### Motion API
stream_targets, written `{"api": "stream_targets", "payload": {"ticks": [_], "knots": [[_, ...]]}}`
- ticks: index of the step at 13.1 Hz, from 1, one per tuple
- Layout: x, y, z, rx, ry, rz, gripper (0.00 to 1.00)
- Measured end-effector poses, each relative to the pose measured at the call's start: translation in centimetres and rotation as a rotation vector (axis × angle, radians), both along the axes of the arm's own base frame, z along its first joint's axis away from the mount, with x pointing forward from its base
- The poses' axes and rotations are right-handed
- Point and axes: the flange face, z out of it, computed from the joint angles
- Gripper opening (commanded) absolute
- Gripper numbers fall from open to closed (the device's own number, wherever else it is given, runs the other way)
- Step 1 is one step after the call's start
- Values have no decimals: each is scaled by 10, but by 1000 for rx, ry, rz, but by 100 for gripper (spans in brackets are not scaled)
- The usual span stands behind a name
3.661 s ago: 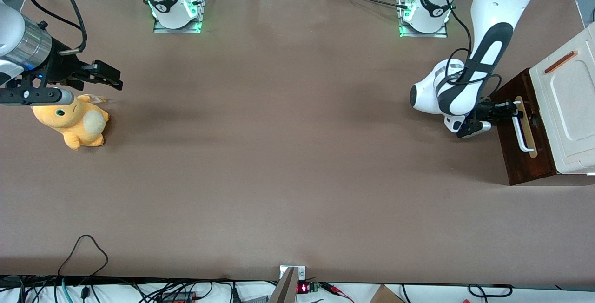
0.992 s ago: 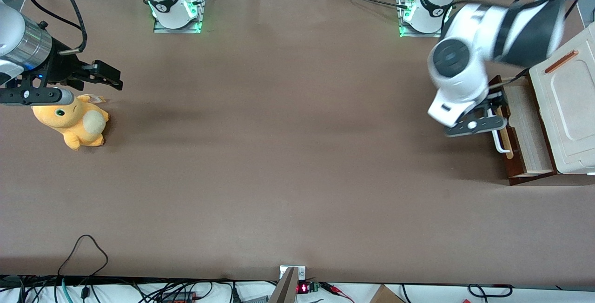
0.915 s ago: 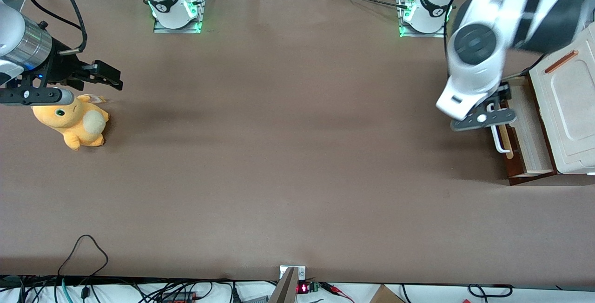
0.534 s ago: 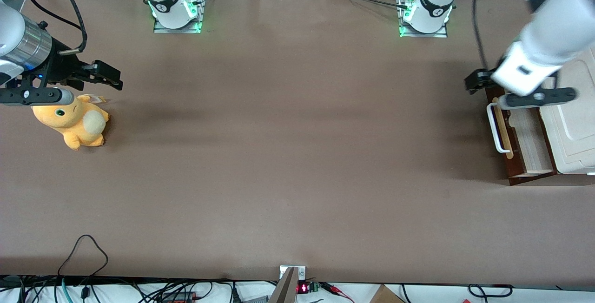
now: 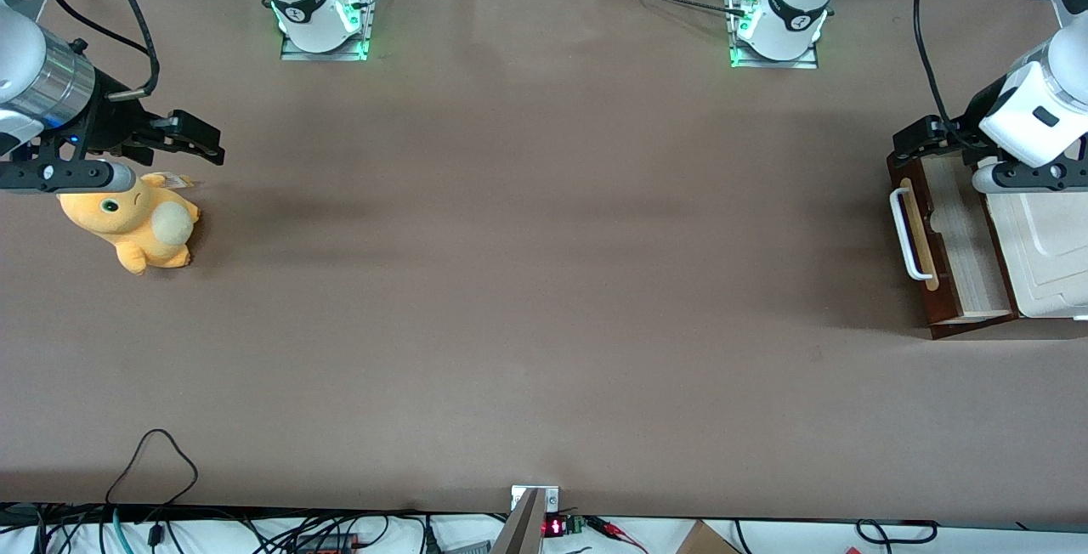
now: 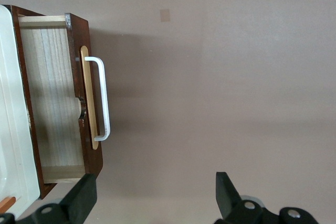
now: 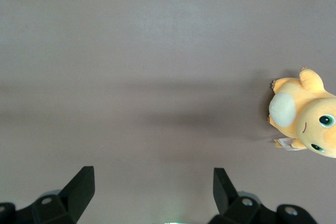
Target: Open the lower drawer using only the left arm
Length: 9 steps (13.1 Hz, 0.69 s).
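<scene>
Your claw (image 6: 152, 203) is now hanging spread and empty, lifted away from the handle (image 5: 906, 234) it was gripping seconds ago. The drawer (image 5: 952, 235) is sitting pulled out at the counter's (image 5: 527, 282) working-arm end, so you're likely finishing.

Left arm (image 5: 1033, 108), cut off at the front view's edge, covers part of the cabinet top (image 5: 1050, 257). Gripper (image 6: 155, 203): fingers spread wide, bases cropped in the wrist view. Lower drawer (image 6: 52, 98), well clear of the jaws, is partly hidden under the cabinet top.
</scene>
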Motion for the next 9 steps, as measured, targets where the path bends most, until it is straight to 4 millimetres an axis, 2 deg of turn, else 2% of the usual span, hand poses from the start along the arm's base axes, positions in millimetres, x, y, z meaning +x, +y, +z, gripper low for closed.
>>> {"api": "stream_targets", "payload": {"ticks": [4, 9], "knots": [[2, 0, 14, -2, -31, -13, 100], [2, 0, 14, -4, -31, -38, 100]]}}
